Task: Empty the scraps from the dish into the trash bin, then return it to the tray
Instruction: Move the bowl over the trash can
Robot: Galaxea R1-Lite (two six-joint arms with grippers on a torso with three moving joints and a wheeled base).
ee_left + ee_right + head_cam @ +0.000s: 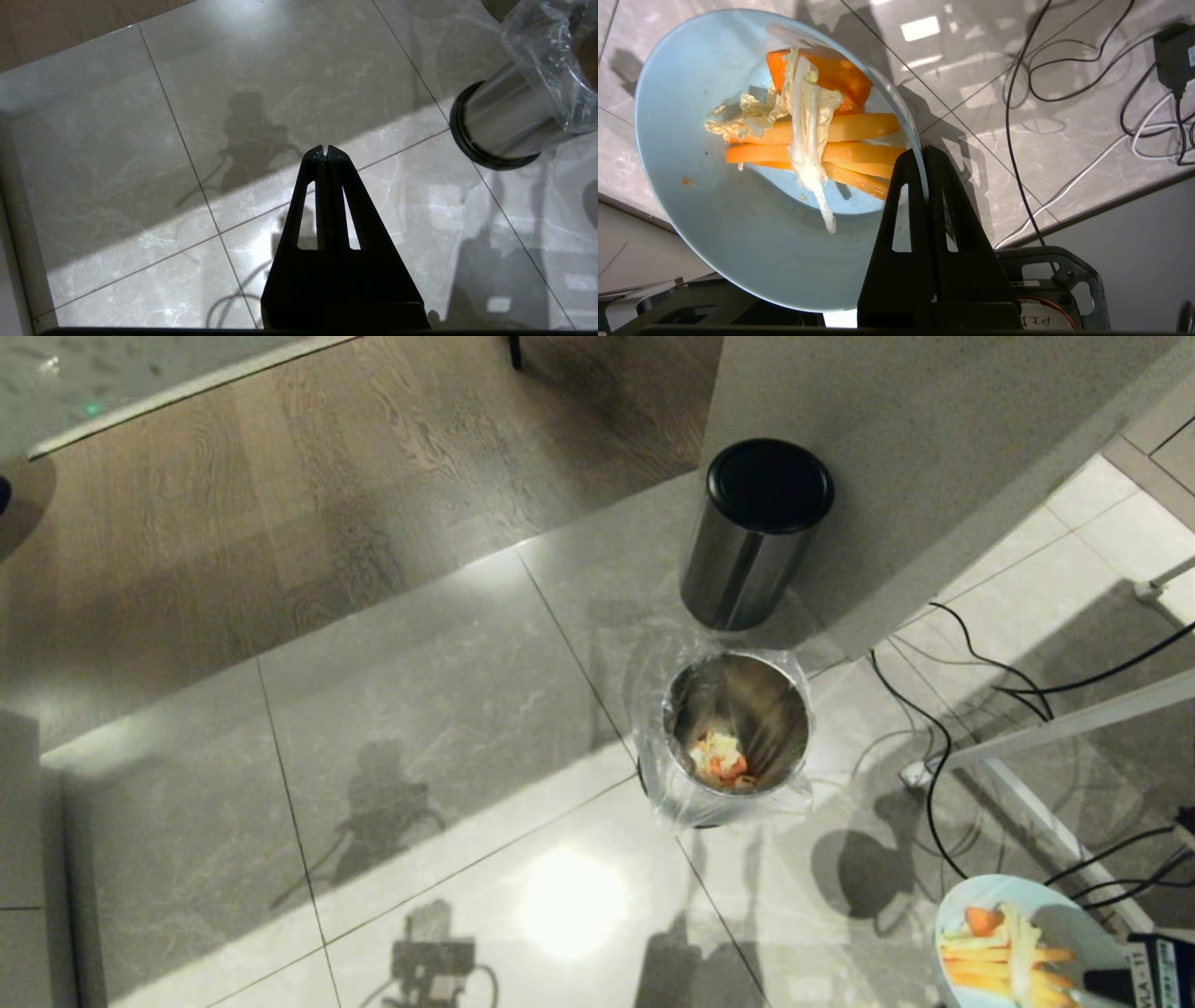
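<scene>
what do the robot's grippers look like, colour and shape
Both match. The left gripper and right gripper are matte black, each with two flat fingers that taper into a narrow triangle, and a long slot cut through each finger. In the head view, a white label with dark print sits on black housing beside the right gripper.

Black-lidded steel bin (756,534) upper center of head view, against grey wall (896,448). Black cables (943,747) and white bar (1074,723) at right. Wood floor (280,476) upper left, grey tiles (420,737) below.
</scene>
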